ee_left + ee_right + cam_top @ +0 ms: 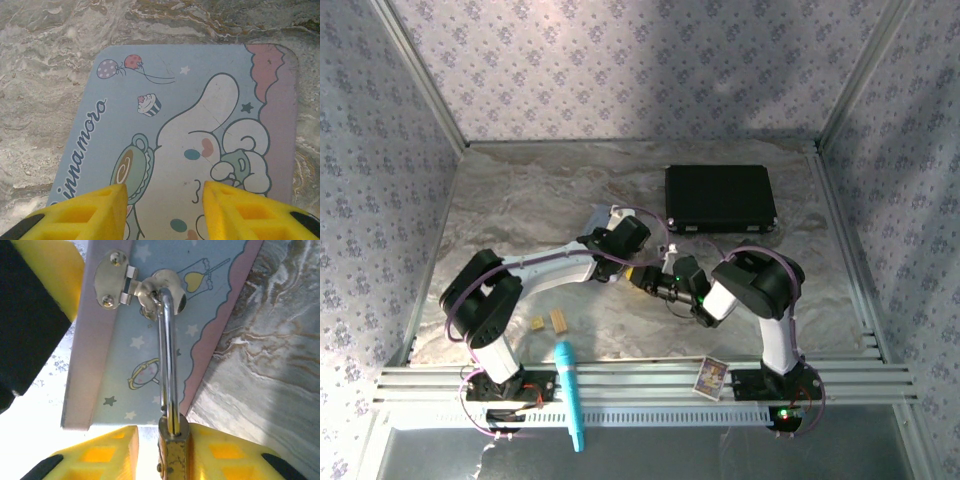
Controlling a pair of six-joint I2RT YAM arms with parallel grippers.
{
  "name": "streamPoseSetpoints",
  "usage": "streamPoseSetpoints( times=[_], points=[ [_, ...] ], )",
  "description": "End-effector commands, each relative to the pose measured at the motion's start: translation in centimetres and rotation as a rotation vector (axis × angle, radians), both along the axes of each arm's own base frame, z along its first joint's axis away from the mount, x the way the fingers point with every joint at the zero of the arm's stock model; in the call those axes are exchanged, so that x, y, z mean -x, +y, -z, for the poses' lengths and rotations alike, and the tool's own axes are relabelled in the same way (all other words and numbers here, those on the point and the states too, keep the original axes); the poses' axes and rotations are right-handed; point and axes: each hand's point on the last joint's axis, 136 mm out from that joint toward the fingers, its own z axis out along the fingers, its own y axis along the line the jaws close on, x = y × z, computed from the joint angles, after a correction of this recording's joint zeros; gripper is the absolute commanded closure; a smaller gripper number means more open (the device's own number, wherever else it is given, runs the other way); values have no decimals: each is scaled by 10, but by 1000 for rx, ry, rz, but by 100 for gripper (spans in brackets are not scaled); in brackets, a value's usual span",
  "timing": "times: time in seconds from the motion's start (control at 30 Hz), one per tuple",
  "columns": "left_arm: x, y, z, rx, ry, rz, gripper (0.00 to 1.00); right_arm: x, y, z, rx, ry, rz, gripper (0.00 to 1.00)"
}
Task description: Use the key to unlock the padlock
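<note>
- left gripper (162,192) jaws partly open over the tin (175,100), holding nothing
- padlock (173,452) sits between right gripper (166,435) jaws, can't tell if clamped
- shackle (167,355) hooked through the tin's clasp (114,280)

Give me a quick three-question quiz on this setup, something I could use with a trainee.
1. True or false: the padlock's shackle passes through the clasp on the tin.
2. Which gripper's fingers flank the padlock body? A) left B) right C) neither
3. Fill in: seen from above, the two tan blocks lie nearer the ____ arm's base.
Key: 1 true; 2 B, the right gripper; 3 left.
</note>
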Motion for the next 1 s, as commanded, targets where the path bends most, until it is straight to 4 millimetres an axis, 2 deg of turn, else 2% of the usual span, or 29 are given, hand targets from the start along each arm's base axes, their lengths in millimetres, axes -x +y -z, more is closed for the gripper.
streamPoseSetpoints(
  times=[0.0, 0.07, 0.23, 0.3, 0.57, 0.77, 0.97],
  points=[
    [49, 10, 58, -126, 269, 93, 55, 27, -28, 67, 196, 165, 13, 79],
    [50, 8, 56, -123, 267, 97, 55, 27, -27, 67, 194, 156, 20, 87],
    [53, 6, 61, -143, 273, 106, 56, 17, -24, 64, 173, 126, 64, 100],
    [56, 5, 66, -158, 280, 121, 60, 11, -22, 61, 156, 118, 80, 100],
    [70, -1, 82, -229, 294, 198, 62, -15, -13, 43, 88, 98, 104, 100],
    [78, 1, 91, -225, 306, 219, 63, -30, -22, 34, 32, 117, 148, 100],
    [79, 5, 94, -243, 306, 217, 64, -38, -20, 28, 28, 116, 140, 100]
  ],
)
